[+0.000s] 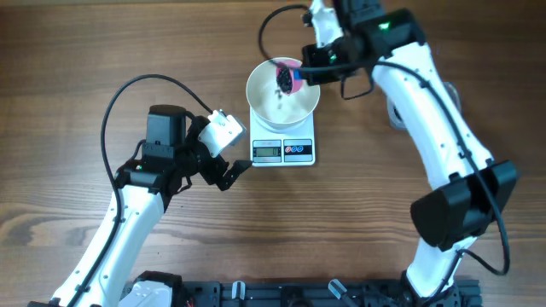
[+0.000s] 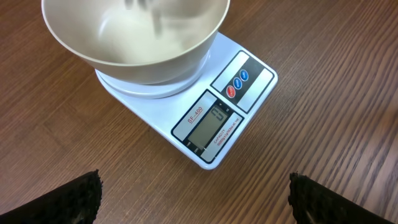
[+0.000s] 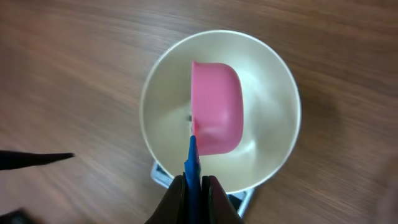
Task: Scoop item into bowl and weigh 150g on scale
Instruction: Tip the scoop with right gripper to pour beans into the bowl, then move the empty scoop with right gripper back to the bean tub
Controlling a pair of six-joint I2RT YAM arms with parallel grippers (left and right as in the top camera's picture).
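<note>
The white bowl [image 1: 266, 109] [image 3: 267, 118] [image 2: 124, 43] stands on the white scale [image 1: 283, 151] [image 2: 205, 124] at the table's back middle. My right gripper [image 1: 317, 56] [image 3: 193, 186] is shut on the blue handle of a pink scoop [image 1: 290, 77] [image 3: 216, 106], which hangs over the bowl turned on its side. Black beads, the item [image 1: 281, 78], show in the scoop's mouth from overhead; the right wrist view shows only the scoop's pink back. My left gripper [image 1: 225, 167] [image 2: 196, 199] is open and empty, low over the wood just left of the scale's front.
The scale's display [image 2: 208, 127] and round buttons [image 2: 237, 83] face the front. A pale object [image 1: 395, 109] lies mostly hidden behind the right arm. A black rail [image 1: 290, 294] runs along the table's front edge.
</note>
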